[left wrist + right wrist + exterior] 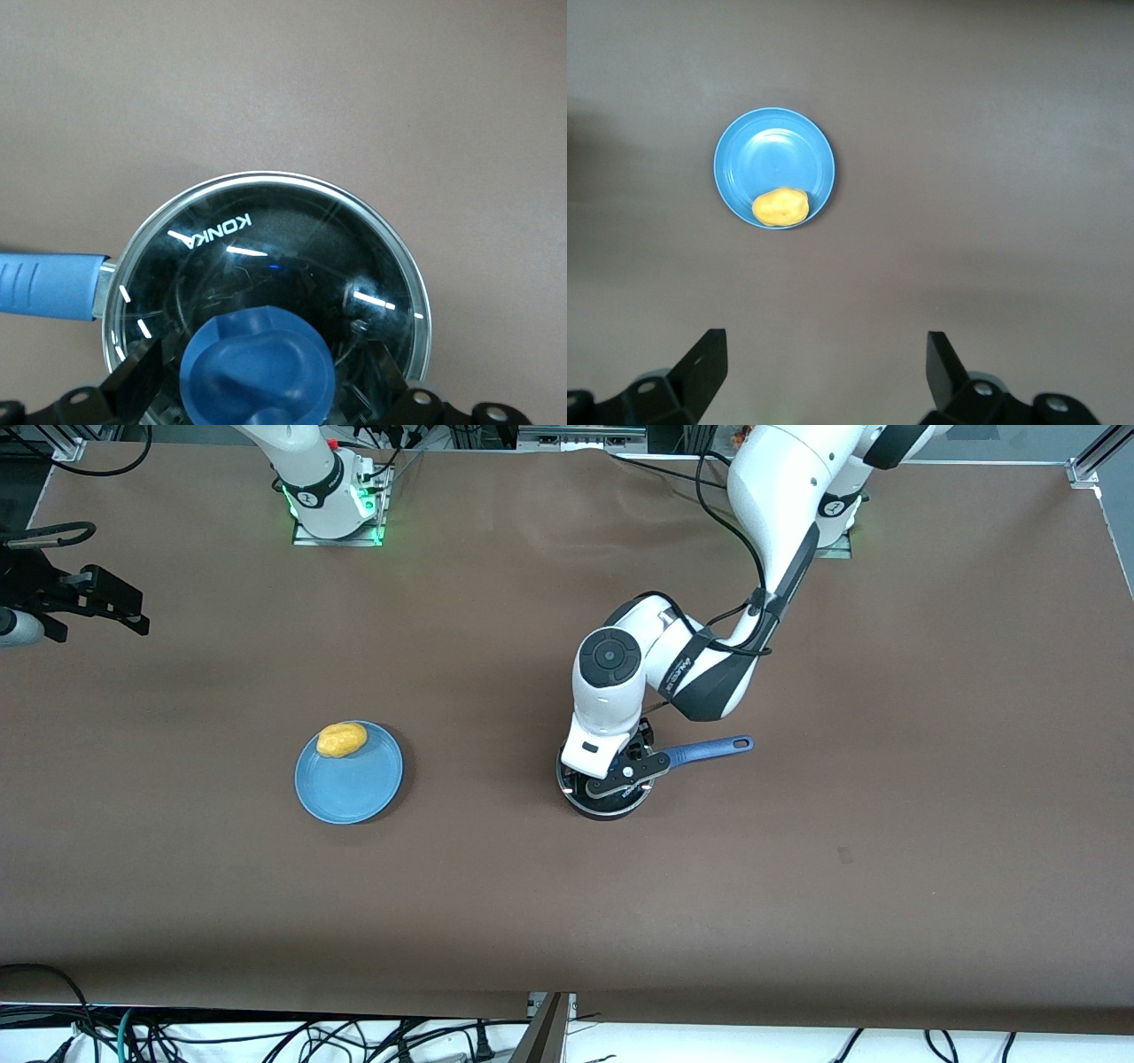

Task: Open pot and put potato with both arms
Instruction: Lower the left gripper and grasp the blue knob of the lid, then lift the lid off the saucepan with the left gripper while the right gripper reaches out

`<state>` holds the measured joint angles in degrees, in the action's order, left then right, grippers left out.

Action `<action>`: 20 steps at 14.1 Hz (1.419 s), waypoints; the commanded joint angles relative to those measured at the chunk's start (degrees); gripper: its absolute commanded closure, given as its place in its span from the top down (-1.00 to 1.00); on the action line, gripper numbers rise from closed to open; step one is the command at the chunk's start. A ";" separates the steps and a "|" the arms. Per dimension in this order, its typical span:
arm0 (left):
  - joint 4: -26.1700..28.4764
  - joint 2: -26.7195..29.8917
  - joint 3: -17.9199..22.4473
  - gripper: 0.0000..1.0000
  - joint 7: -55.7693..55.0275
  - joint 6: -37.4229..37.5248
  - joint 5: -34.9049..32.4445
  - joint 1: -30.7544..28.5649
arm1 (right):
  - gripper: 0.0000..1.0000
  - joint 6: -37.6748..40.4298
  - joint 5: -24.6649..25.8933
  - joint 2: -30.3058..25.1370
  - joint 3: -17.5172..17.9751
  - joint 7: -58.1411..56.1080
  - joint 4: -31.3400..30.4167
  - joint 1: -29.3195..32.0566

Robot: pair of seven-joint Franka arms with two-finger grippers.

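Note:
The black pot (604, 810) stands mid-table with its glass lid (283, 239) on, and its blue handle (709, 748) points toward the left arm's end. My left gripper (613, 781) is low over the lid. It is open, its fingers (133, 385) either side of the blue knob (257, 367) with gaps between. The yellow potato (342, 739) lies on a blue plate (354, 790) toward the right arm's end. My right gripper (824, 345) is open and empty, high above the table, looking down on the potato (780, 206) and the plate (772, 150). It is at the left edge of the front view.
My black right gripper hangs high over the table's edge at the right arm's end. Cables hang below the table's front edge (266, 1036). Bare brown table lies between the plate and the pot.

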<state>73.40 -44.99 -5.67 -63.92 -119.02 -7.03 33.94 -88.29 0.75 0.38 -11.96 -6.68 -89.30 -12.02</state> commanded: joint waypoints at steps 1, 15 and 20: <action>-0.01 -0.09 0.48 0.66 -2.09 -0.42 -2.19 1.04 | 0.99 0.84 -0.84 0.15 0.19 -0.61 0.80 0.33; -0.71 4.64 0.31 0.18 0.80 4.58 -1.05 -0.36 | 0.99 0.84 -0.93 0.15 0.19 -0.62 0.80 0.33; 0.95 10.09 0.66 0.18 16.58 7.12 2.27 -7.47 | 0.99 0.84 -0.93 0.15 0.19 -0.09 0.71 0.24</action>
<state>72.20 -38.74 -4.95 -55.85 -113.84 -6.87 30.63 -88.29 0.73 0.38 -11.96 -6.68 -89.30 -12.02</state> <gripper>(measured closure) 0.335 0.004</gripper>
